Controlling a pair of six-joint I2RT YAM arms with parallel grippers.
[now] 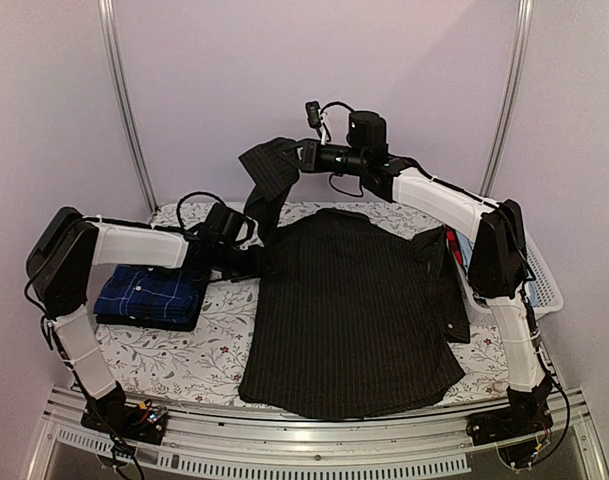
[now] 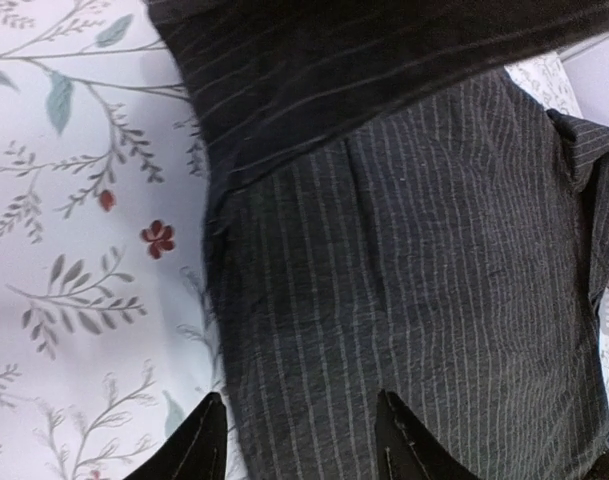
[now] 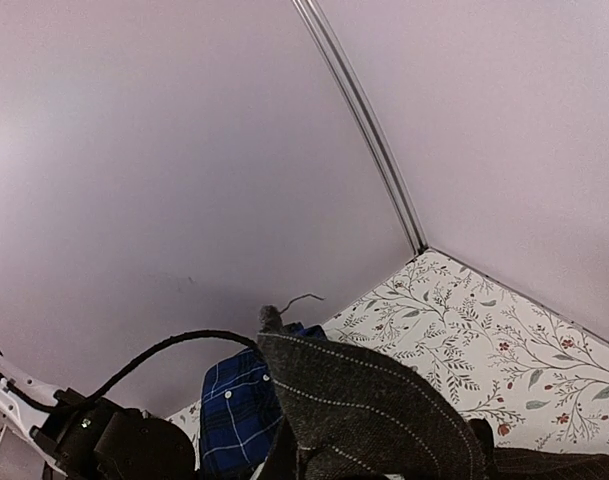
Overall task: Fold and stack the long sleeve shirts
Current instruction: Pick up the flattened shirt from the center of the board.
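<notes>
Floral tablecloth: left gripper parted at edge of black shirt, right gripper pinching sleeve aloft.

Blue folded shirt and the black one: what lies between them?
Between blue shirt and black shirt, the top view shows only flowered tablecloth, with the left arm above it.

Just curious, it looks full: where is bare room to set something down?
Bare floral cloth lies front-left, between the folded navy check shirt and the black pinstriped shirt. The right edge is crowded by the white basket.
</notes>
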